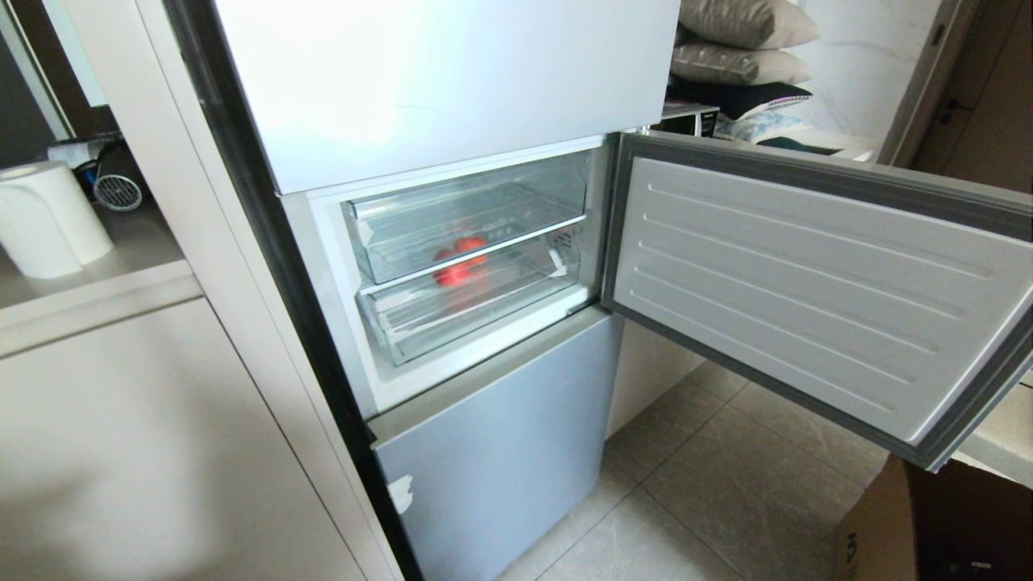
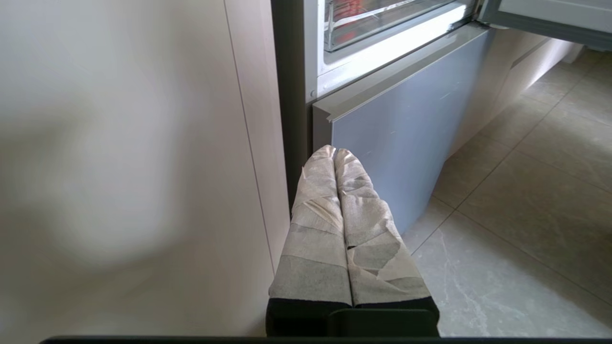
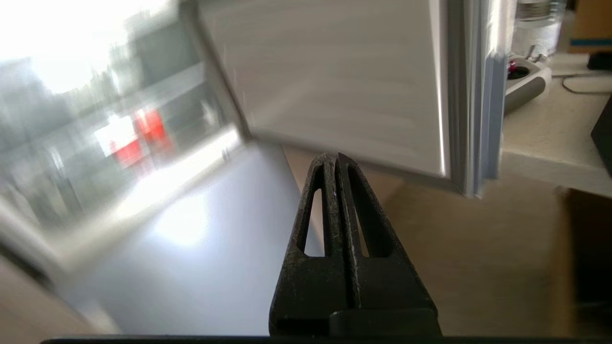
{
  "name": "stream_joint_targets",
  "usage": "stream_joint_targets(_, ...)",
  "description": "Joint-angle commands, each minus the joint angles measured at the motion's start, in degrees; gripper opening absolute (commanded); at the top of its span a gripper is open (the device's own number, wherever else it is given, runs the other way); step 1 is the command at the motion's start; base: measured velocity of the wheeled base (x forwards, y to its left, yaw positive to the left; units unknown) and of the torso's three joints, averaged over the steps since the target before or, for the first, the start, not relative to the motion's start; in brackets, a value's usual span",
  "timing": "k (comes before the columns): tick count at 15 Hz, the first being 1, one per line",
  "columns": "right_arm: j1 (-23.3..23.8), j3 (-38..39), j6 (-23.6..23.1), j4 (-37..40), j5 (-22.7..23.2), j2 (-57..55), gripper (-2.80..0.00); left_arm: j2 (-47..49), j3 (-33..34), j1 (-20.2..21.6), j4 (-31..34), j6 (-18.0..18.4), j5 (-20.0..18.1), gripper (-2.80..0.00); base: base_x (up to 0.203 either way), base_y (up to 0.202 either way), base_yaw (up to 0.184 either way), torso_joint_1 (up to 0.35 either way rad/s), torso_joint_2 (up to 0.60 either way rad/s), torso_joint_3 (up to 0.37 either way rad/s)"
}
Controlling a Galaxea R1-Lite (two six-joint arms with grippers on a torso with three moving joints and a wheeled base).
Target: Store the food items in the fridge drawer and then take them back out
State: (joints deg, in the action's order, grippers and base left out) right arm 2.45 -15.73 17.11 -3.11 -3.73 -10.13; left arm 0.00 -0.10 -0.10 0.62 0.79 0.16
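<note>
The fridge's middle door (image 1: 815,282) stands swung open to the right. Inside sit two clear bins, both pushed in: a shallower tray (image 1: 468,214) above and the fridge drawer (image 1: 476,311) below. Red food items (image 1: 458,262) show through the plastic where the two bins meet; I cannot tell which bin holds them. The red also shows blurred in the right wrist view (image 3: 148,129). Neither arm is in the head view. My left gripper (image 2: 333,152), wrapped in pale tape, is shut and empty, low by the blue-grey bottom door panel (image 2: 406,129). My right gripper (image 3: 332,156) is shut and empty below the open door's lower edge.
A beige cabinet wall (image 1: 161,452) flanks the fridge on the left, with a paper roll (image 1: 44,218) on its counter. Tiled floor (image 1: 726,500) lies under the open door. A cardboard box (image 1: 928,524) sits at the lower right, and pillows (image 1: 742,40) are stacked behind.
</note>
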Motion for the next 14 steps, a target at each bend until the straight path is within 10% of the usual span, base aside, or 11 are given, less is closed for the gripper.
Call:
stream_joint_targets(1, 5.9, -6.8, 14.4, -3.8, -0.4, -15.5, -2.80, 0.0, 0.0, 0.0, 0.0, 0.0, 0.0, -2.80, 0.000, 0.000, 0.000, 0.000, 0.00, 0.000)
stream_joint_targets(7, 41.6, -5.7, 30.6, -36.3, 16.8, -39.9, -2.80, 0.0, 0.0, 0.0, 0.0, 0.0, 0.0, -2.80, 0.000, 0.000, 0.000, 0.000, 0.00, 0.000)
stream_joint_targets(14, 58.0, -13.2, 45.2, -48.4, 25.6, -66.6, -2.80, 0.0, 0.0, 0.0, 0.0, 0.0, 0.0, -2.80, 0.000, 0.000, 0.000, 0.000, 0.00, 0.000)
